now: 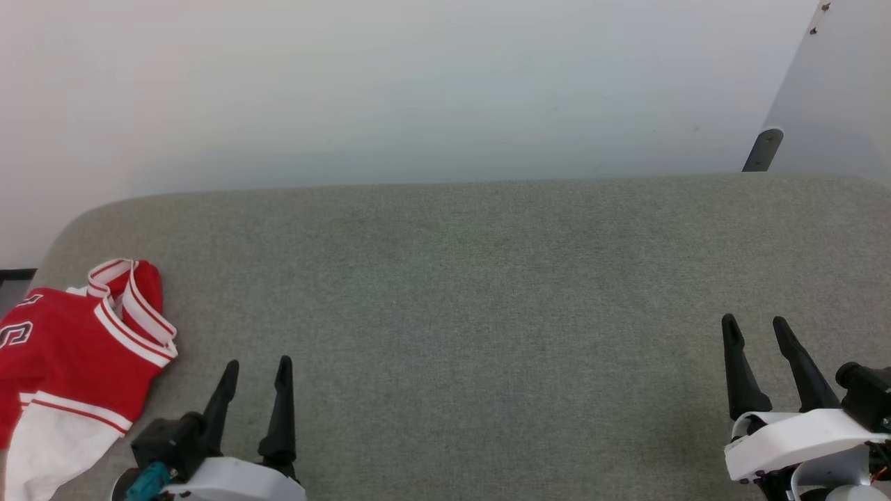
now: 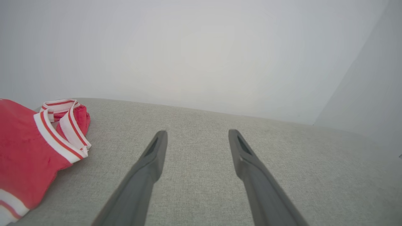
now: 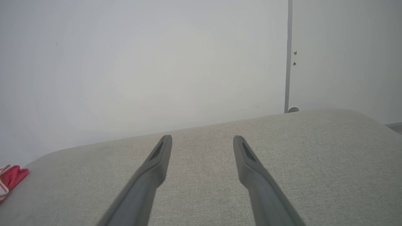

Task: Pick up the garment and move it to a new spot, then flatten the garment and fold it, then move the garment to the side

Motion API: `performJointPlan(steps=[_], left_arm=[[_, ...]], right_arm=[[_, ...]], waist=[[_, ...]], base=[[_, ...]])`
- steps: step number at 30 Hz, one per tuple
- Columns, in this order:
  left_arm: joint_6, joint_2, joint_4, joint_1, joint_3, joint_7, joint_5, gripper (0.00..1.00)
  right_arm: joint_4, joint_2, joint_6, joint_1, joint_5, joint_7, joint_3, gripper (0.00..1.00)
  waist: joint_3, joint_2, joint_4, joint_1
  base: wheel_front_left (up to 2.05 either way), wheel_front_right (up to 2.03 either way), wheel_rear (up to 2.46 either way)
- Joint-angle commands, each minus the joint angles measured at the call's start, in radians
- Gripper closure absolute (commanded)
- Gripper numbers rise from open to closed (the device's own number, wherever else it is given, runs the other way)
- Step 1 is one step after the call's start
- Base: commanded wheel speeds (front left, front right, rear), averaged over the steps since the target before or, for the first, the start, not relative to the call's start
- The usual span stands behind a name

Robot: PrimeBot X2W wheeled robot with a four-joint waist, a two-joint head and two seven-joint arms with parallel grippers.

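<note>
The jersey (image 1: 76, 348) lies bunched at the near left corner of the table (image 1: 459, 278), running past the left and bottom edges of the head view. It is soft red cloth with broad white bands edged by thin red stripes around its openings. One banded loop stands up in a curl at its far end, and a plain white panel spreads at its near end. Part of a black letter outlined in white shows at its left side.

The table is covered in grey woven fabric with a fine, even weave, and its far corners are rounded. A smooth pale wall (image 1: 418, 90) rises behind it.

The left gripper (image 1: 257, 362) sits just right of the jersey, apart from it. Its two long, dark, tapering fingers are spread wide with only table fabric between them, and it grips nothing. The right gripper (image 1: 754, 320) is well apart at the near right, its fingers spread just as wide and also empty.
</note>
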Motion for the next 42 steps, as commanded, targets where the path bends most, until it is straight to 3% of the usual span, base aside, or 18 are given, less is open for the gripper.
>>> performJointPlan(steps=[1,29,42], left_arm=[[-0.005,0.003,-0.007,0.001,0.000,-0.008,0.023,0.00],[-0.031,-0.011,-0.007,0.014,0.007,-0.057,0.236,0.00],[-0.047,-0.021,0.000,0.014,0.015,-0.056,0.228,0.00]], right_arm=[[-0.011,-0.006,0.001,-0.010,-0.022,-0.006,0.002,0.00],[-0.038,-0.008,0.001,-0.002,-0.219,-0.029,0.011,0.00],[-0.036,-0.007,0.001,0.005,-0.217,-0.025,0.013,0.00]], waist=[[0.000,0.0000,0.000,0.0000],[0.001,0.0000,0.002,0.0000],[0.001,0.0000,0.006,0.0000]], base=[[0.00,0.00,0.00],[0.00,0.00,0.00],[0.00,0.00,0.00]])
